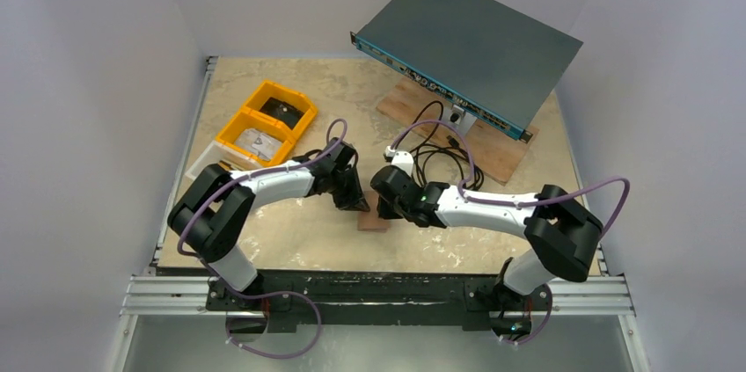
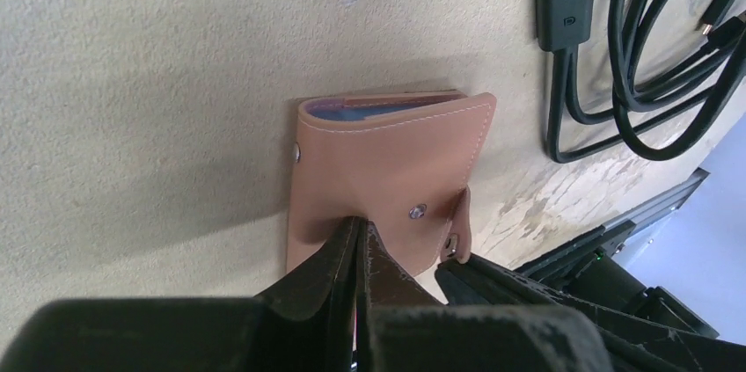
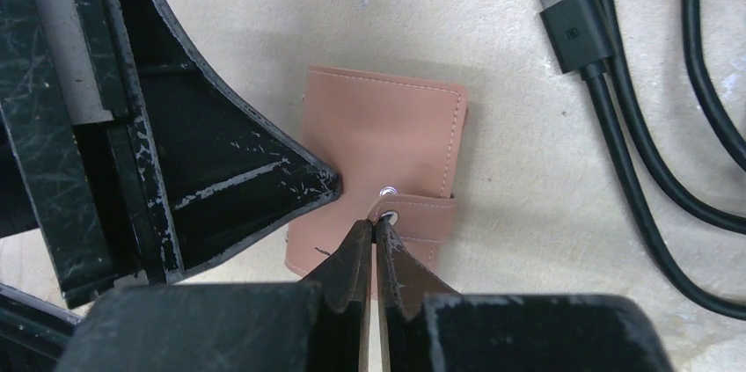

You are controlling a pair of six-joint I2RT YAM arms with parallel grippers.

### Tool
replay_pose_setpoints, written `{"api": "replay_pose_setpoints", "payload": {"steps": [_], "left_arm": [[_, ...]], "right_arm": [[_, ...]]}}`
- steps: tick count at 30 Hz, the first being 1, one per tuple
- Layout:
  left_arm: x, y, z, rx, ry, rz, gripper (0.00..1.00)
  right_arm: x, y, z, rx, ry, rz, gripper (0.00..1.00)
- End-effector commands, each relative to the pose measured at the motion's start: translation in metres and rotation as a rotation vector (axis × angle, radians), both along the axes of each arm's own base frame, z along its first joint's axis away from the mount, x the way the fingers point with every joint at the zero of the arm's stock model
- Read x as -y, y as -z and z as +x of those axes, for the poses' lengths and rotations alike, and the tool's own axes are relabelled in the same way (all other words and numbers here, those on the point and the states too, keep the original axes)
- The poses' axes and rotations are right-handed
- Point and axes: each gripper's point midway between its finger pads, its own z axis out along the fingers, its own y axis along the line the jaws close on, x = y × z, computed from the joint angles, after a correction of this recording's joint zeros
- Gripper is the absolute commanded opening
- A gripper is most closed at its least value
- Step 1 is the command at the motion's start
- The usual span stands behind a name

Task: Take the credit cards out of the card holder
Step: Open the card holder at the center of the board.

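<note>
On beige tabletop point(image 1: 290, 244), white walls point(image 1: 88, 38): card holder point(image 3: 387, 139); left hand point(image 2: 359, 224) closed atop; right hand point(image 3: 371, 227) pinching its strap point(image 3: 427, 222).

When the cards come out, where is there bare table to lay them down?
Bare beige tabletop lies along the near edge before the tan leather card holder, and far back between the yellow plastic bins and wooden board. Crowded: black cables beside the holder.

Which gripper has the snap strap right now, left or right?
The right gripper: its jaws pinch the snap strap of the tan leather card holder. The left gripper, jaws closed, presses the holder's flat cover instead.
</note>
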Motion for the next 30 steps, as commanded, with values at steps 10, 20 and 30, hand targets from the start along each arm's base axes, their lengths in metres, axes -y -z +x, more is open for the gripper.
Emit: {"api": "replay_pose_setpoints", "payload": {"steps": [10, 20, 30], "left_arm": [[-0.033, -0.027, 0.004, 0.105, -0.024, 0.164, 0.14], [-0.085, -0.072, -0.004, 0.243, -0.073, 0.286, 0.37], [-0.099, -0.07, -0.013, 0.245, -0.048, 0.318, 0.36]], "right_arm": [[0.011, -0.074, 0.013, 0.11, 0.068, 0.046, 0.0], [-0.017, -0.104, 0.012, 0.113, -0.017, 0.118, 0.0], [-0.034, -0.109, 0.007, 0.109, -0.057, 0.115, 0.0]]}}
